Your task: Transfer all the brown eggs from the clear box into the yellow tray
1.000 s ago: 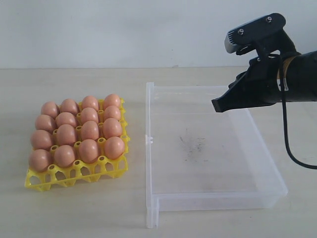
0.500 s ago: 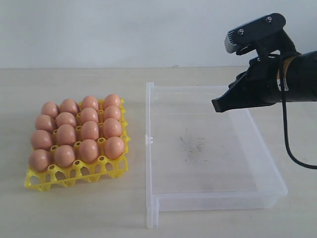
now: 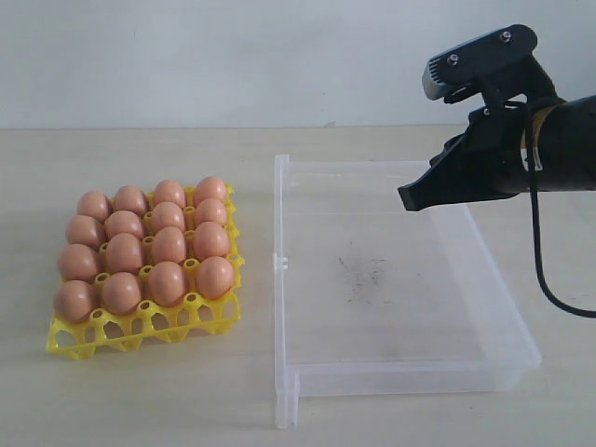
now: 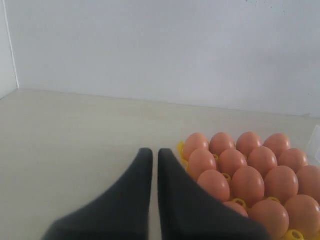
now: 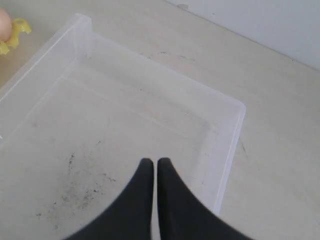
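Note:
Several brown eggs (image 3: 169, 245) fill the cups of the yellow tray (image 3: 140, 328) on the left of the table; the left wrist view shows them too (image 4: 247, 179). The clear box (image 3: 503, 317) in the middle holds no eggs, only dark specks (image 3: 365, 272) on its floor. My right gripper (image 3: 408, 197) hangs shut and empty above the box's far right corner, and in its own view (image 5: 150, 161) it points down at the box floor (image 5: 75, 150). My left gripper (image 4: 151, 151) is shut and empty, just beside the tray; it is out of the exterior view.
The pale wooden table (image 3: 140, 400) runs back to a white wall (image 3: 233, 56). A corner of the yellow tray (image 5: 15, 32) and part of one egg (image 5: 3, 22) show beyond the box in the right wrist view.

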